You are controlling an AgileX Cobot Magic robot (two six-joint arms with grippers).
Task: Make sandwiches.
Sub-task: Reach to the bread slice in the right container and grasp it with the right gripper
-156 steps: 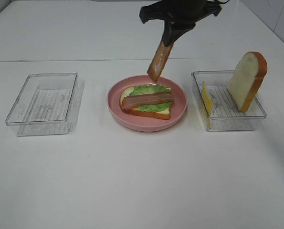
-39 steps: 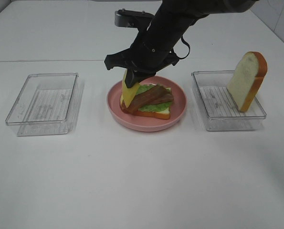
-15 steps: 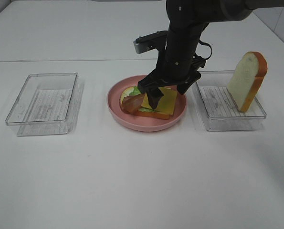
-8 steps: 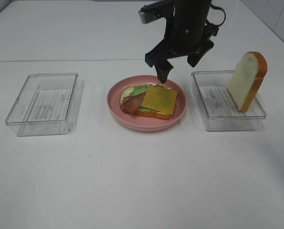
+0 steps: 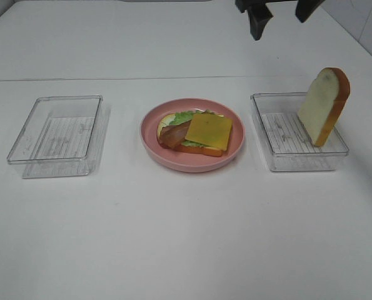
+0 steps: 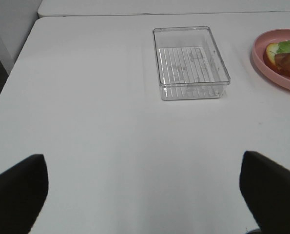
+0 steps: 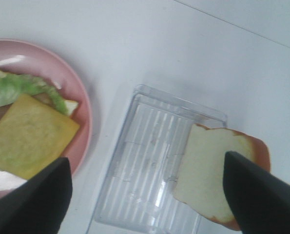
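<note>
1. The right gripper has pulled up and away from the plate. Half a second ago it hung just above the food; now only its dark fingertips show at the top edge of the overhead frame, right of centre. Its jaws stand wide apart with nothing between them.

2. The cheese it was carrying a few seconds back now lies flat on top of the stack, in the middle of the frame, a little askew to the bread beneath and covering most of the right half.

3. So the sandwich on the pink plate is now bottom slice, lettuce, bacon poking out at the left, and cheese. I'd say only the lid is missing.

4. That lid, the last bread slice, has not moved: it leans upright against the far right corner of the right-hand tray, at the right of the frame. The wrist view shows the right arm already looking down over it, so fetching it looks like the next job.

5. The left gripper is spread wide and empty, over bare table near the left tray, which holds nothing.
</note>
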